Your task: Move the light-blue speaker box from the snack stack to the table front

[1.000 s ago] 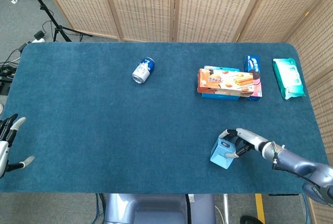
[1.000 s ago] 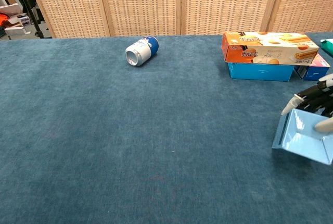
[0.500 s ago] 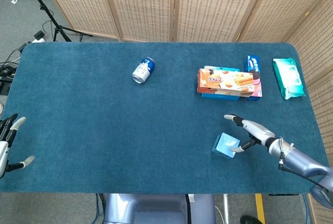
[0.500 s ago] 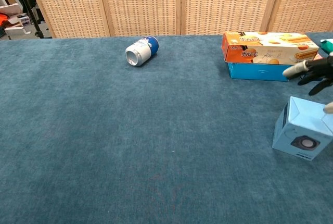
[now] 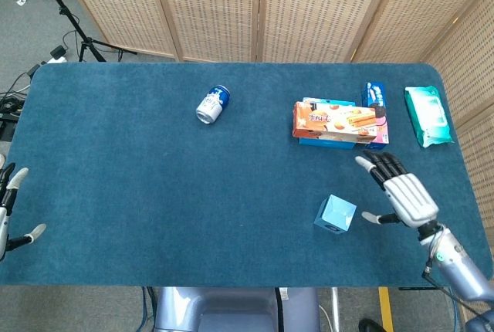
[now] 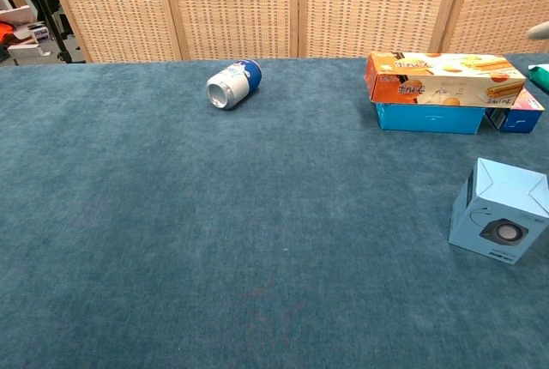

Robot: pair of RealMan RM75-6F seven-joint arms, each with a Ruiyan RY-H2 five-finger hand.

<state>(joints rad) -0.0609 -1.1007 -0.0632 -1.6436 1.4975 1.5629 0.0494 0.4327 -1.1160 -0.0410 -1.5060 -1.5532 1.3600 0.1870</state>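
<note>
Both of my hands are empty: my right hand [image 5: 403, 195] hangs with fingers spread wide just to the 3 o'clock side of the light-blue speaker box [image 5: 336, 215], apart from it and gripping nothing, while my left hand [image 5: 9, 210] sits at the table's far 9 o'clock edge, fingers apart, holding nothing either. That box stands on the blue table [image 5: 154, 193] towards 5 o'clock, near the front edge, well clear of the snack stack [image 5: 340, 123] up at 1 o'clock, with its speaker picture facing the front in the chest view. I judge the placing to be done, so the risks lie in my leaving. My thumb points towards the box at close range; a careless sweep towards 9 o'clock could nudge it or tip it over, since it looks light. Drawing away towards 12 o'clock instead might brush the orange biscuit box [image 6: 444, 76] topping that stack. The can [image 5: 213, 104] at 11 o'clock lies on its side and would roll if bumped, though it is well apart from me.
</note>
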